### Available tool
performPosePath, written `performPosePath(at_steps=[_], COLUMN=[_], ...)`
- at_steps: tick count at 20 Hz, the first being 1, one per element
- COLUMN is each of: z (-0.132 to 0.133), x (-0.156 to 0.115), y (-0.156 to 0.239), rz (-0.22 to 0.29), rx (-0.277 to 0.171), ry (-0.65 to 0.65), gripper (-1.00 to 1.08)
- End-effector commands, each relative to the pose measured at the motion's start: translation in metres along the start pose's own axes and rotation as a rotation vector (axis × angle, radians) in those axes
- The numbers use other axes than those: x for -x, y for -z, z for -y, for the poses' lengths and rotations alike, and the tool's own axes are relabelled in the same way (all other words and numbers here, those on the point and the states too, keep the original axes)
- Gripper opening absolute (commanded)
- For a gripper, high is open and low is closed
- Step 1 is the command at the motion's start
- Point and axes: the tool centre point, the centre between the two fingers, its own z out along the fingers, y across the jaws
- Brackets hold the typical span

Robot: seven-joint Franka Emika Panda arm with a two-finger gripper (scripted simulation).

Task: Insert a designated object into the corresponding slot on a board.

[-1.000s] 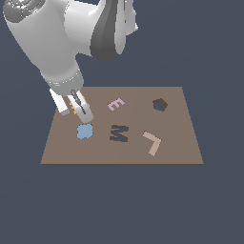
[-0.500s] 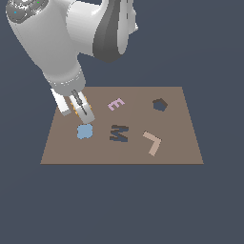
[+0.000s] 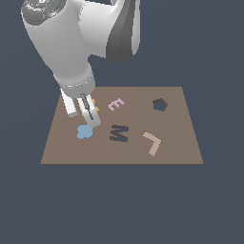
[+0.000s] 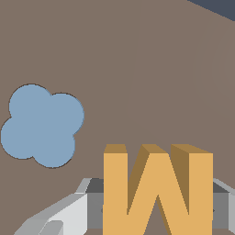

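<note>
The orange M-shaped designated object (image 4: 156,188) stands between my gripper's (image 4: 156,218) fingers in the wrist view, and their dark pads meet its two sides. In the exterior view my gripper (image 3: 83,119) is over the board's (image 3: 181,143) far left part, and only a sliver of the orange M (image 3: 95,105) shows behind the fingers. The dark M-shaped slot (image 3: 118,133) lies on the board a short way toward the exterior view's right of the gripper. I cannot tell whether the M rests on the board or is lifted.
A blue clover-shaped piece (image 3: 84,131) (image 4: 41,126) lies on the board right beside the gripper. Also on the board are a pale pink E (image 3: 116,104), a dark pentagon cutout (image 3: 159,104) and a tan L piece (image 3: 152,142).
The gripper has come slightly lower and to the exterior view's right, toward the dark M-shaped slot. The pieces on the board have not moved.
</note>
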Motion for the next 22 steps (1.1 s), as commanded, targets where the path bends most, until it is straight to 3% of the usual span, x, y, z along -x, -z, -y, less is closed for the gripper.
performPosePath(at_steps=[1, 12, 22], z=[0.008, 0.064, 0.107], x=[0.008, 0.045, 0.06], y=[0.001, 0.005, 0.007], rz=[0.0, 0.0, 0.0], rx=[-0.001, -0.001, -0.001], ry=[-0.043, -0.295, -0.47], gripper=[-1.0, -1.0, -1.0])
